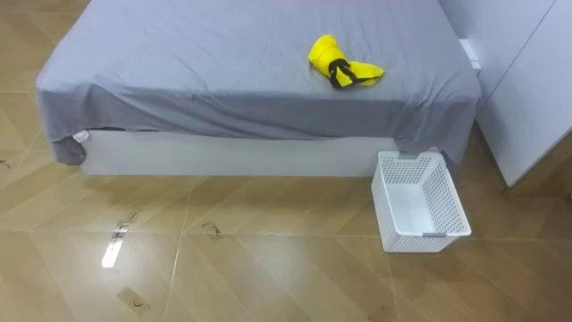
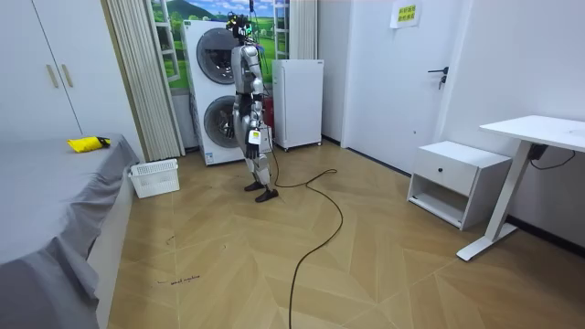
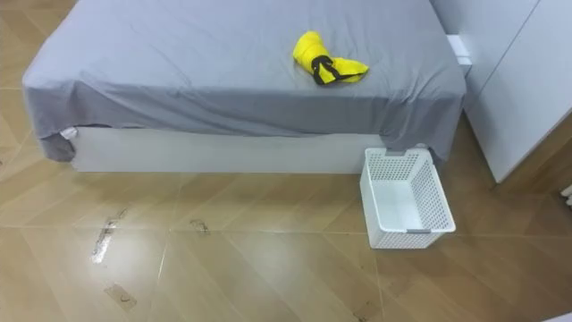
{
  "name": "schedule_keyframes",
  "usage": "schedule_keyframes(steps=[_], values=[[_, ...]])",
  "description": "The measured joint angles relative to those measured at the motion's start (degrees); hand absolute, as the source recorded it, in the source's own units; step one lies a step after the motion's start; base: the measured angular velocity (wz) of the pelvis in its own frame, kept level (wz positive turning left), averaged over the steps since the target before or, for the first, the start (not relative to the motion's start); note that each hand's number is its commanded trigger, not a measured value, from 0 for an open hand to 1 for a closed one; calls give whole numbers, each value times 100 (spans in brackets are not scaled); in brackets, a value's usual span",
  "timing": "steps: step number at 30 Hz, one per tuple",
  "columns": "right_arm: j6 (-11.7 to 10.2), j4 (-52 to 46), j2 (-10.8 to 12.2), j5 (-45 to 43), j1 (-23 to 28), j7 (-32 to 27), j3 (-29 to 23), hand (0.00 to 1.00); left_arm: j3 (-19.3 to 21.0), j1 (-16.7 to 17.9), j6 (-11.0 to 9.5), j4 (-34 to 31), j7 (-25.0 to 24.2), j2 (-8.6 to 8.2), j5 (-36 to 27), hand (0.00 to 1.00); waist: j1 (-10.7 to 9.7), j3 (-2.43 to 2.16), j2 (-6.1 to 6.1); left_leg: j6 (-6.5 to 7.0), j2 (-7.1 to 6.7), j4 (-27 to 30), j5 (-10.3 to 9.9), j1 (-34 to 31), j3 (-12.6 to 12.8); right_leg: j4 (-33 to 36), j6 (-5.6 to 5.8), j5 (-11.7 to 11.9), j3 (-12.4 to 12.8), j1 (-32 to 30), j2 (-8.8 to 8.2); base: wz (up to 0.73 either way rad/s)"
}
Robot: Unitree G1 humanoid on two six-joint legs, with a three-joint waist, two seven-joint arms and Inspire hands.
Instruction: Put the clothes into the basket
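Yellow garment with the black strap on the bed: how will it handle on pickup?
Probably floppy: the yellow garment lies crumpled on the grey sheet, so it would likely sag when lifted. It is a small bunch of cloth, so probably light. The black strap may hang loose and catch on the perforated wall of the basket.

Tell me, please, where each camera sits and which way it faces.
Left eye view: on the robot's head, looking down over the wooden floor at the grey bed, the yellow garment on it and the white basket at its corner.
Right eye view: beside it on the head, facing the same way.
Room view: standing in the room, facing the stacked washing machines; the whole robot stands before them, facing the bed.
Shared: all three show bed, garment and basket.
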Motion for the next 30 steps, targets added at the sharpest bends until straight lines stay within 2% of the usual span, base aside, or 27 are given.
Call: schedule_keyframes(steps=[9,19,22,23,26,28,29,30], values=[[3,3,-14,1,-1,224,6,0,-1,19,0,-4,-3,4,-6,0,-3,-26,12,-5,10,4,-24,-10,25,-5,-7,-4,-2,8,16,-2],[15,22,-11,138,2,334,1,0,9,12,4,4,-144,25,-128,0,-4,-25,30,-5,14,17,-24,-15,43,5,-7,-4,-2,-37,13,0],[65,0,-19,133,1,368,2,0,4,30,16,3,-170,32,-360,0,2,-35,36,-9,31,44,-42,-15,59,33,-9,-4,-67,-70,18,-3],[107,-19,-24,119,-7,377,1,0,12,41,26,-1,-180,32,-353,0,24,-40,49,-18,76,102,-82,-43,89,89,-26,-15,-176,-119,24,-17],[188,-89,-25,70,-47,465,-1,0,216,49,58,0,-284,31,-417,0,90,-38,71,-74,229,643,-356,-282,181,348,-100,-145,-614,-228,44,-23],[187,-87,-24,52,-69,540,-23,0,313,18,71,30,-313,52,-738,0,84,-40,33,-190,312,1498,-575,-628,218,713,-170,-462,-626,-395,30,1],[186,-80,-23,56,-60,555,-41,0,345,10,72,20,-314,59,-842,0,84,-31,16,-200,327,1854,-582,-776,222,776,-200,-534,-609,-404,28,4],[180,-77,-46,62,-40,554,-44,0,342,59,72,2,-316,63,-1055,0,121,-45,37,-200,421,2498,-577,-1013,228,841,-247,-594,-587,-371,26,-8]])
